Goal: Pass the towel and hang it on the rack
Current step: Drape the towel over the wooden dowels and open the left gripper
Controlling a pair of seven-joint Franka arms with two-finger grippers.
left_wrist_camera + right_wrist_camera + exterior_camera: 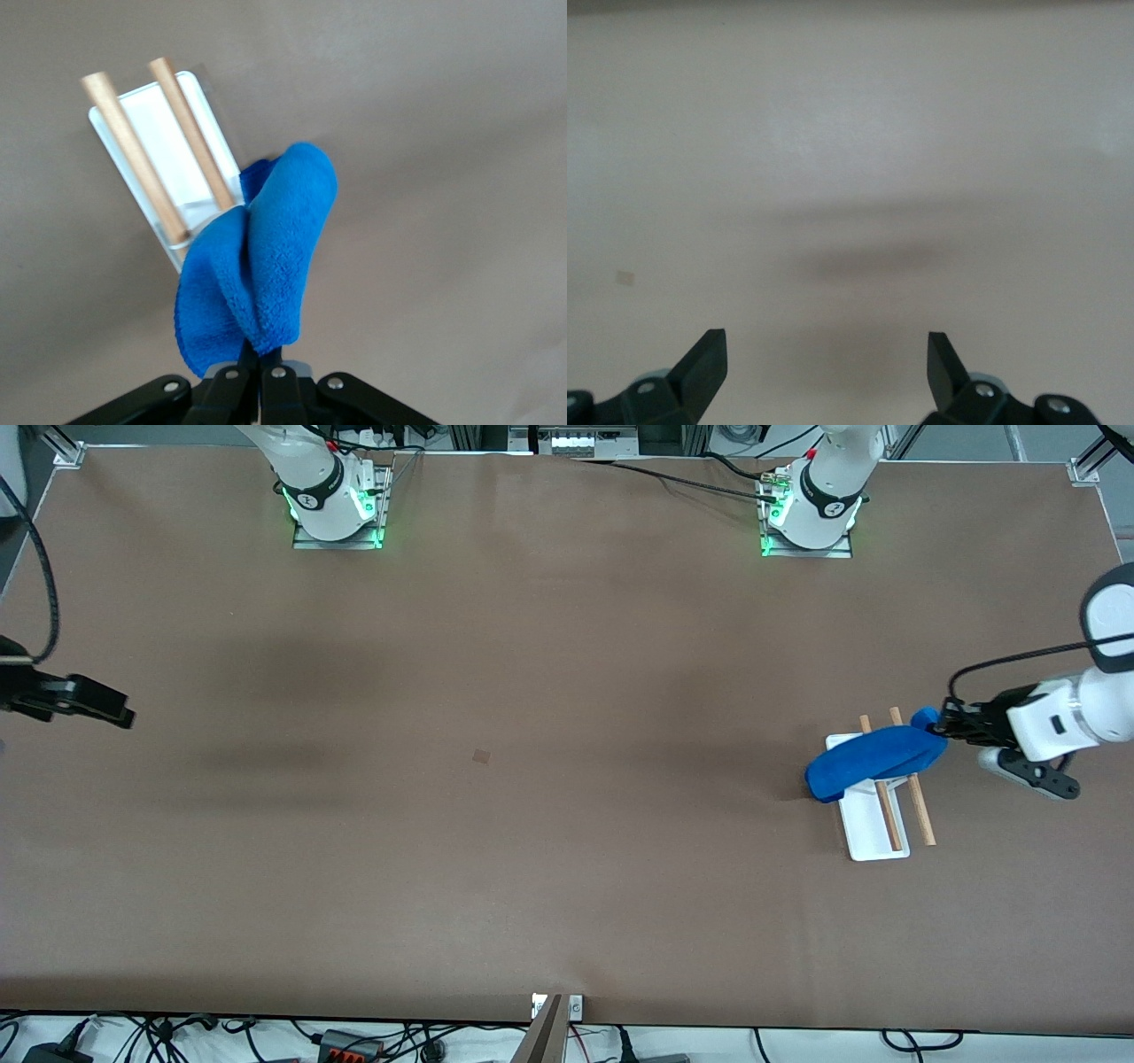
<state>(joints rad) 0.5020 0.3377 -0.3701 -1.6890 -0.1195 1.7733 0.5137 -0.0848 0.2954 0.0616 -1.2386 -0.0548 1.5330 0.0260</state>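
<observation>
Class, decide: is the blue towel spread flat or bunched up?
Bunched. The towel lies as a folded lump across the rack rods, one end pinched in the shut left gripper.

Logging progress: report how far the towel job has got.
Done: the grasp, since the left gripper alone is shut on the towel. In hand: towel draped across the rack rods. Left: release. The right gripper waits open over bare table at its end.

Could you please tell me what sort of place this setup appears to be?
Probably a robotics lab: two white arm bases bolted to a brown table, aluminium framing, and loose cables at its edge.
</observation>
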